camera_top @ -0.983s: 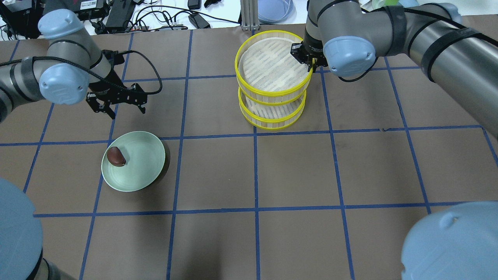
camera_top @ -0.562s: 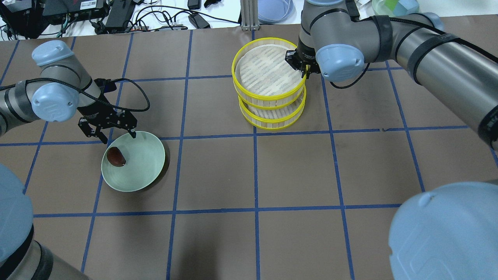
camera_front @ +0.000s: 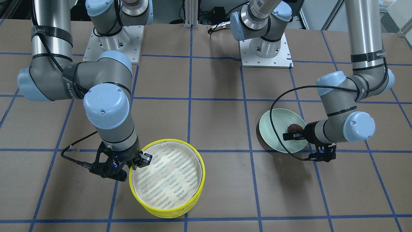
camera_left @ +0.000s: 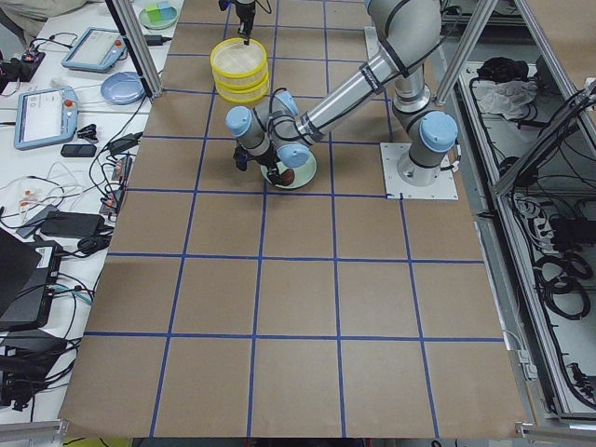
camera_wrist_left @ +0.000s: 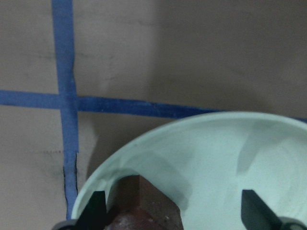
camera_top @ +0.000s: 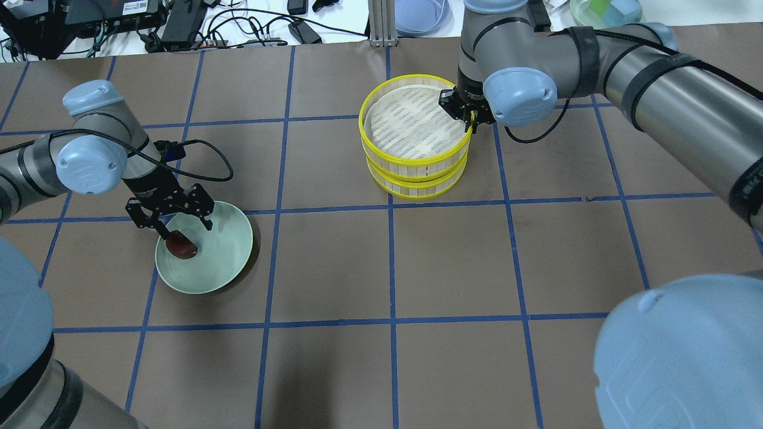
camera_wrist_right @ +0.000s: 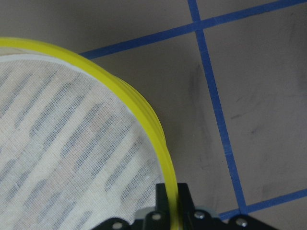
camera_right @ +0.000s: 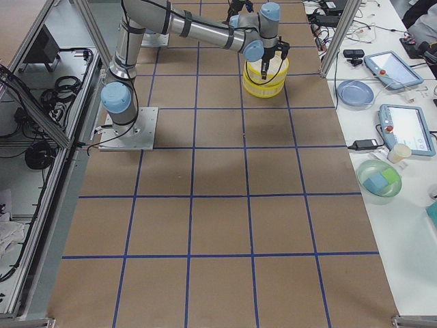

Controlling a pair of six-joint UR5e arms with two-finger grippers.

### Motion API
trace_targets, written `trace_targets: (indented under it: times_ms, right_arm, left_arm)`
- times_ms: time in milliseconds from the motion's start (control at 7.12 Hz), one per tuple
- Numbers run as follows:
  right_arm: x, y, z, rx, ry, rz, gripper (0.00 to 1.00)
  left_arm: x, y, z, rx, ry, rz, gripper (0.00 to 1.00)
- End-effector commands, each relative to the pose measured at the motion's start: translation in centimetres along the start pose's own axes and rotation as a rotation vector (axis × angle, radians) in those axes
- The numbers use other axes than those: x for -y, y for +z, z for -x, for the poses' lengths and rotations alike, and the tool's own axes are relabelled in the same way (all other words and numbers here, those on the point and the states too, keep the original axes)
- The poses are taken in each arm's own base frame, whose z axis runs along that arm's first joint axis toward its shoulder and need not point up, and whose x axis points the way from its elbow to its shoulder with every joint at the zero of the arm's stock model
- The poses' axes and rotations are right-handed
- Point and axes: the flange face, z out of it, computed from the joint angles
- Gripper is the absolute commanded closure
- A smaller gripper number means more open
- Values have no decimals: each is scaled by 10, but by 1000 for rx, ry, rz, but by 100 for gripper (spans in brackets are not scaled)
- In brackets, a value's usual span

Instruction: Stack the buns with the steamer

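The two yellow-rimmed steamer tiers stand stacked at the table's far middle. My right gripper [camera_top: 471, 118] is shut on the right rim of the upper tier [camera_top: 411, 122], which sits almost square on the lower tier [camera_top: 417, 186]. The right wrist view shows the fingers [camera_wrist_right: 165, 201] pinching the yellow rim [camera_wrist_right: 120, 91]. The dark reddish-brown bun [camera_top: 180, 246] lies in the pale green plate [camera_top: 223, 259]. My left gripper [camera_top: 183, 229] is open, low over the plate, its fingers either side of the bun [camera_wrist_left: 144, 213]. The cream-white bun is not in view.
Blue tape lines grid the brown table. Cables, power bricks and a blue dish [camera_top: 420, 15] lie past the far edge. The two arm bases [camera_front: 264, 48] stand at the robot's side of the table.
My left gripper has moved toward the robot and down, from beyond the plate to over the dark bun. My right gripper has lowered the upper tier so it sits nearly aligned on the lower one.
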Motion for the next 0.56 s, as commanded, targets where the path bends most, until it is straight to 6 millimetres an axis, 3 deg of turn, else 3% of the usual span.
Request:
trace_targets:
  times_ms: [0, 421]
  right_arm:
    - [0, 0, 0, 0, -1, 0, 100]
    - [2, 1, 0, 5, 3, -11, 100]
  left_arm:
    - [-1, -11, 1, 15, -19, -13, 0]
    - [-6, 8, 3, 43, -15, 65, 0]
